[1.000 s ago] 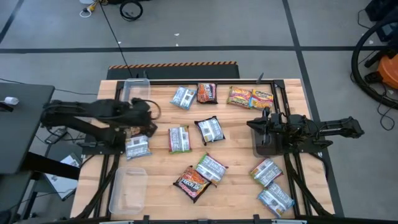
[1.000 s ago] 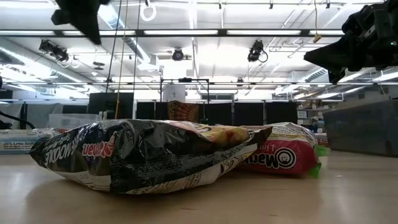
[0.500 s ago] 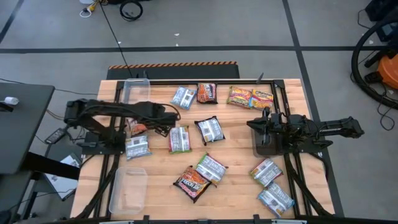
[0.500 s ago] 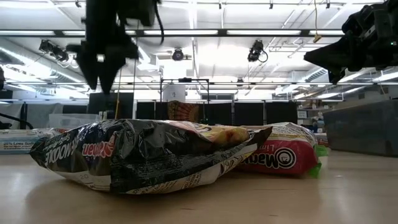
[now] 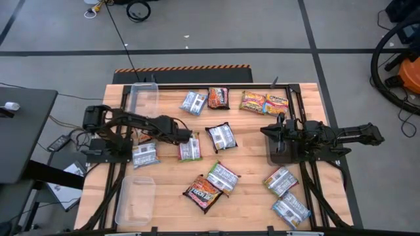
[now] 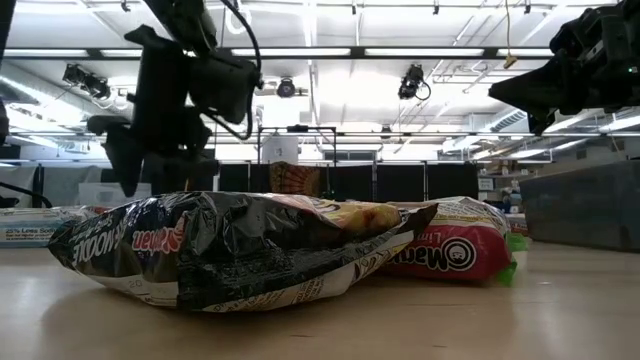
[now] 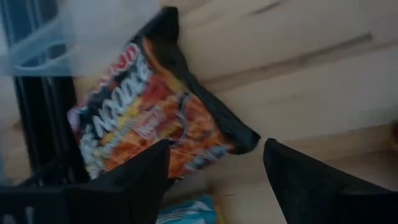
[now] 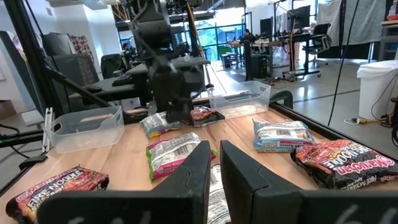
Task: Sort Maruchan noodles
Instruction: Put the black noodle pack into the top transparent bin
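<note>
left end effector, fingers spread and empty, hovers beside the green-white packet; a shallow descent could shove it into neighbours.

Spread jaws, dark orange noodle packet (tabletop)

- A clear plastic bin was seen at the wooden table's far left corner.
- A second clear bin was placed at the near left corner.
- A black-and-orange striped strip was laid on the grey floor just beyond the table's far edge.
</note>
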`<state>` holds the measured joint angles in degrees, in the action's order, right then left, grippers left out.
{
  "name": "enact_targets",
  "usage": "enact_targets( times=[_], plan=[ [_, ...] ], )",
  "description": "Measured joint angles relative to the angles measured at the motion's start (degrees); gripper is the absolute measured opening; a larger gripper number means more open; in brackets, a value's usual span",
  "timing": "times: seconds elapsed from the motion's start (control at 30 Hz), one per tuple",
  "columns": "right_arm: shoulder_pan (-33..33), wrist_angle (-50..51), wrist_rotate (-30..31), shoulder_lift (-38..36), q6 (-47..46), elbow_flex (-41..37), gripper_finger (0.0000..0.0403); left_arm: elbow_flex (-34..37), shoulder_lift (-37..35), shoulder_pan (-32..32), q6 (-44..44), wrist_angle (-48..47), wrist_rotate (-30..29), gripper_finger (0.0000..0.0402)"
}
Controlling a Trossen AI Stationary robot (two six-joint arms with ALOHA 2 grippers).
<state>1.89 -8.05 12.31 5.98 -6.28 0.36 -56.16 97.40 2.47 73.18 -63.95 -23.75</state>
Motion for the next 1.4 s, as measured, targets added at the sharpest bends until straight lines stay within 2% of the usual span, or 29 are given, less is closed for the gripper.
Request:
enact_targets(
  times=[0.27, 0.5, 0.67, 1.0, 1.17, 1.4],
  plan=[
    [0.0, 0.0, 0.0, 0.0, 0.0, 0.0, 0.0043, 0.0, 8.2, -0.8, 3.1, -2.8, -2.5, 0.026],
    [0.0, 0.0, 0.0, 0.0, 0.0, 0.0, 0.0043, 0.0, 9.5, -0.4, 4.2, -3.5, -5.6, 0.0248],
    [0.0, 0.0, 0.0, 0.0, 0.0, 0.0, 0.0043, 0.0, 9.6, -0.4, 4.2, -2.6, -7.1, 0.0193],
    [0.0, 0.0, 0.0, 0.0, 0.0, 0.0, 0.0043, -0.6, 8.5, -1.7, 2.1, -3.2, -5.5, 0.0014],
    [0.0, 0.0, 0.0, 0.0, 0.0, 0.0, 0.0043, -6.0, 5.0, -5.7, 1.2, -9.4, -4.9, 0.001],
    [0.0, -0.1, 0.0, 0.0, 0.0, 0.0, 0.0043, -18.9, -3.2, -12.6, 0.0, -23.1, -7.4, 0.0005]
  ],
)
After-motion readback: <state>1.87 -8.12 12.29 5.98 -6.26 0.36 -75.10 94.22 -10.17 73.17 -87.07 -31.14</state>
